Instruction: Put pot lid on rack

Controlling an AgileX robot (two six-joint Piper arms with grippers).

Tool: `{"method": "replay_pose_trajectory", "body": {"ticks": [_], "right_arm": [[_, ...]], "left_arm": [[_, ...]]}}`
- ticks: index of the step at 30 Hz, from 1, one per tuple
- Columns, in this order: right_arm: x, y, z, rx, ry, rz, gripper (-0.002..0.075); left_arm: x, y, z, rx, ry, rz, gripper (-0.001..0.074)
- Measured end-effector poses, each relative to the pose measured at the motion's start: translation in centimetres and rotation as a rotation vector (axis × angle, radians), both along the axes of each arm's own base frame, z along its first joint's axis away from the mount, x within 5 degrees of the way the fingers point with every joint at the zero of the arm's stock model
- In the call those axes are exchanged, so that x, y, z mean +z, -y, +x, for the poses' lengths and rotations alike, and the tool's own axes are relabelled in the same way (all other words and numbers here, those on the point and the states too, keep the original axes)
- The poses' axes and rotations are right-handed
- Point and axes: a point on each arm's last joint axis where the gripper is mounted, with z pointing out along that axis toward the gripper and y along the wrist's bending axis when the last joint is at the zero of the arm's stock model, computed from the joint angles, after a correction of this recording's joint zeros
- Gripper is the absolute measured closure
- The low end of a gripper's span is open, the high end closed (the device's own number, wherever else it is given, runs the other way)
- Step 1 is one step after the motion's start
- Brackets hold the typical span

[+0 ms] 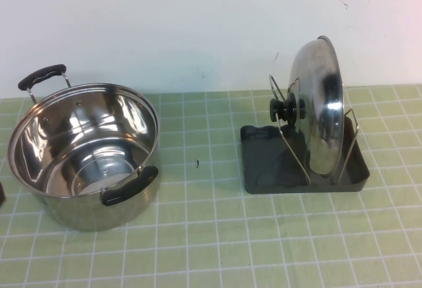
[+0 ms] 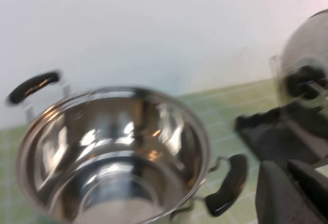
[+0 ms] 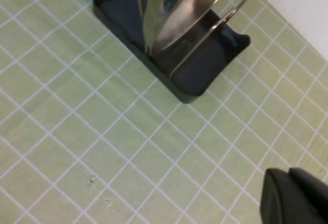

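High view: pot lid (image 1: pixel 321 107) stands on edge in the rack (image 1: pixel 300 163), right half of the bench (image 1: pixel 211 248), leaning slightly, black knob (image 1: pixel 285 109) facing the pot side. Its lower rim sits in the rack's dark grey tray, held between the upright wire loops. Deep steel pot (image 1: pixel 82 153) sits well apart on the left, open, two black handles, one at the back left and one at the front right. Only a dark sliver of the left arm shows in this view, at the left edge.

Left wrist view adds what the high view lacks: left gripper (image 2: pixel 294 193) shows as dark blurred finger tips at the frame's edge, near the pot's front handle (image 2: pixel 228 185) and short of the rack. It looks into the polished pot bowl, with lid and knob blurred beyond. Holding nothing; the two tips appear pressed together with no gap.

Right wrist view: right gripper (image 3: pixel 297 196) hangs above bare bench, well apart from the rack, looking down at the tray corner and the lid's bottom edge seated between the wires. Only dark tips visible, close together, nothing between them.

Materials: lid and pot mirror-finish stainless, lid shallow-domed; rack thin silver wire on a matte rectangular tray; bench covered in a light green mat with a white grid.
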Motion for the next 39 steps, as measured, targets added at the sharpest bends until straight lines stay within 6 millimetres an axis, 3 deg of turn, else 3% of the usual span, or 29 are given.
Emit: {"method": "replay_pose_trajectory", "body": {"ticks": [9,18,24,39], "right_arm": [[-6.3,-0.2,-6.1,0.073,0.157,-0.013,0.0726],[-11.3,-0.3,-9.2,0.053,0.224,0.036,0.0726],[-12.6,-0.9,-9.8,0.059,0.127,0.134,0.0726],[-12.6,-1.0,-9.9,0.062,0.116,0.149,0.0726]], "left_arm": [[-4.5,-0.3,-1.5,-0.099,0.160,-0.004,0.0736],[-5.3,-0.6,-1.6,-0.082,0.140,0.015,0.0736],[-5.3,-0.6,-1.6,-0.082,0.140,0.015,0.0736],[-5.6,-0.6,-1.6,-0.078,0.128,0.008,0.0736]]}}
